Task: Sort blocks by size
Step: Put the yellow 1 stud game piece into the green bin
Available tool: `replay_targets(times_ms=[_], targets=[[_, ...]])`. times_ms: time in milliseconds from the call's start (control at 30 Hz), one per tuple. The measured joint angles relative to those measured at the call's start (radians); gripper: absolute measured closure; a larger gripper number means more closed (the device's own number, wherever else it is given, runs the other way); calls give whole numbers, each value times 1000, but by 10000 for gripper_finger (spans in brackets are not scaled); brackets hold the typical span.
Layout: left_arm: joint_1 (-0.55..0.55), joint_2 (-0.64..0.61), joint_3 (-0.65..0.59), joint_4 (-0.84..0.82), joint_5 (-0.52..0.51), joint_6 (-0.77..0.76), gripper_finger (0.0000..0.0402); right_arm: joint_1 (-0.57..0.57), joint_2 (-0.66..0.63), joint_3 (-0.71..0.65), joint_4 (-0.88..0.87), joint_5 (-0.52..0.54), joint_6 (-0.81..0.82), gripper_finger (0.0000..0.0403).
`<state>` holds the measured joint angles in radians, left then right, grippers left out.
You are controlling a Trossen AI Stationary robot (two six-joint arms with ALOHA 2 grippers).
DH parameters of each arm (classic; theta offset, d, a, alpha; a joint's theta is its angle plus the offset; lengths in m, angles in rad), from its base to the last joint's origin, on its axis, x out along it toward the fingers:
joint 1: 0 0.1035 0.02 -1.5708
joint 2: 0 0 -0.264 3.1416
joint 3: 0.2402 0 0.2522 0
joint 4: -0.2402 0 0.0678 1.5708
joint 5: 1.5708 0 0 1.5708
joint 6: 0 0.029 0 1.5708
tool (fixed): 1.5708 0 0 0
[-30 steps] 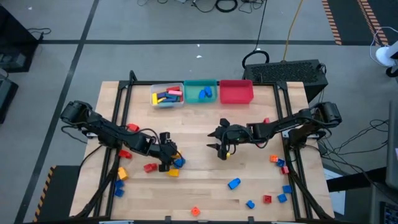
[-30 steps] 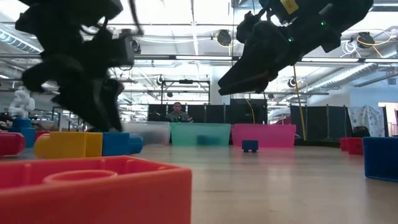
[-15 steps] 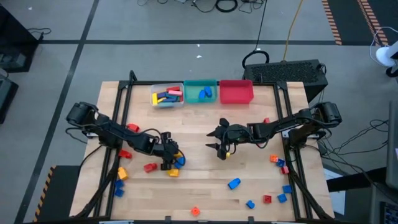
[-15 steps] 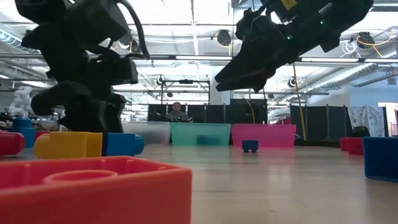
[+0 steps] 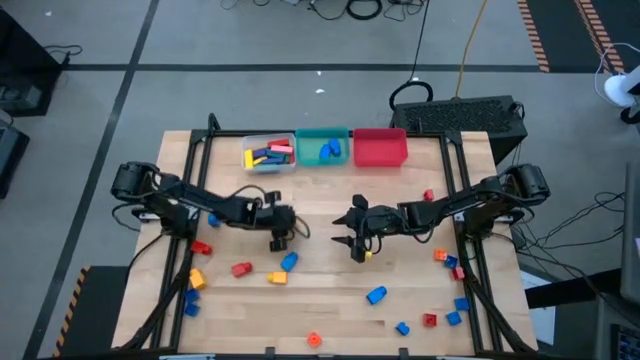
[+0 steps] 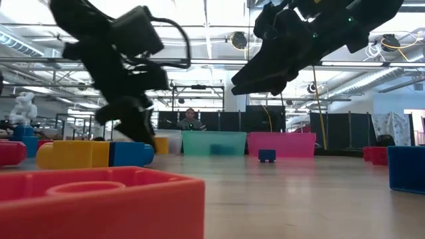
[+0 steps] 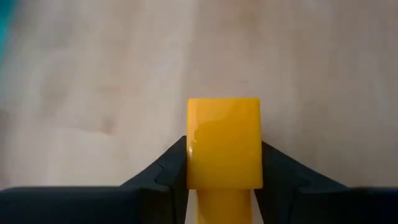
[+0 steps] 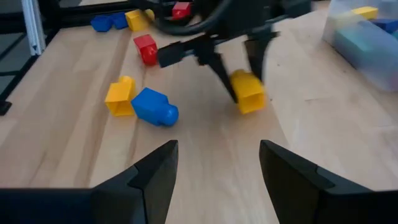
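Note:
My left gripper (image 5: 279, 241) is shut on a small yellow block (image 7: 224, 142) just above the middle of the table; the block also shows in the right wrist view (image 8: 249, 92) and the low view (image 6: 161, 145). My right gripper (image 5: 356, 243) hangs open and empty to its right, above the table (image 8: 217, 180). A yellow brick (image 5: 276, 277), a blue brick (image 5: 289, 262) and a red brick (image 5: 241, 268) lie flat on the table near the left gripper. My left gripper pinches the yellow block by two opposite sides (image 7: 190, 163) between its two fingers. The fingers (image 8: 219, 70) come from above, slanting down. The block sticks out below the fingertips and hangs a little clear of the table.
A clear bin (image 5: 268, 153) holding several blocks, a teal bin (image 5: 323, 147) with blue blocks and a red bin (image 5: 380, 147) stand in a row at the far edge. More blocks lie at the left edge (image 5: 195, 280), the near edge (image 5: 376, 294) and the right edge (image 5: 450, 262).
My left gripper has moved away from the cluster of bricks with the yellow block and gone toward the table's far edge and a little to the right. The block is now clear of the cluster; the yellow, blue and red bricks stay where they were.

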<state>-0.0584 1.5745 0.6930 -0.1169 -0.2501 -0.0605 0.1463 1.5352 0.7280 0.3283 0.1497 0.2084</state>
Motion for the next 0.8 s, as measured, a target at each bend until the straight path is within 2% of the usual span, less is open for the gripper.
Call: replay_targets(times_ms=[400, 600, 800], targets=[[314, -1, 236, 7, 31, 301, 261, 65, 0, 0, 6, 155, -30, 193], [472, 38, 339, 7, 140, 316, 259, 65, 0, 0, 5, 163, -37, 193], [557, 128, 383, 57, 224, 338, 259, 65, 0, 0, 4, 163, -41, 193]])
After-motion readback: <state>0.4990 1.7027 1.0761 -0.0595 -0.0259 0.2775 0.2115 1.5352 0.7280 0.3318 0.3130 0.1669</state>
